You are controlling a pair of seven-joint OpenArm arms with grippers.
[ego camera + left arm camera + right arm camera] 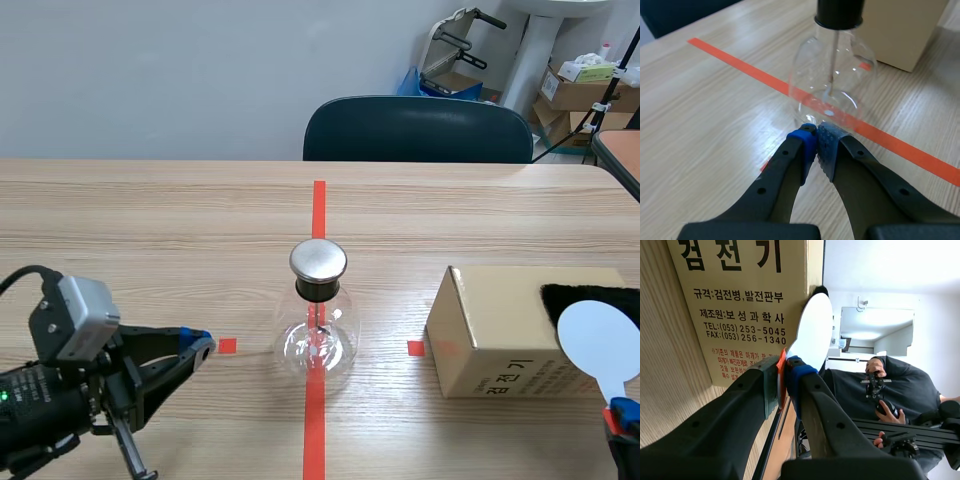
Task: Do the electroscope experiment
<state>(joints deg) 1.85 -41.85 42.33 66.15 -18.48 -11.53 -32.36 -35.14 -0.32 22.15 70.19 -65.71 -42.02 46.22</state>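
The electroscope (pixel 318 335) stands upright on the table (pixel 150 220), astride the tape line, and I place everything by it. It is a clear round glass flask with a black stopper, a flat brushed-metal cap (pixel 318 260) and a thin rod running down inside. My left claw (pixel 816 137) lies low just left of the electroscope, pads pressed together on nothing, tips near the glass, out of the way I think. Right of the electroscope sits a matte cardboard box (pixel 490 340) topped with black fur (pixel 590 295). My right claw (pixel 785 365), beyond the box, is clamped on the thin orange handle (pixel 782 371) of a smooth white disc paddle (pixel 597 340), held up at the fur, I judge to rub up a charge for the cap
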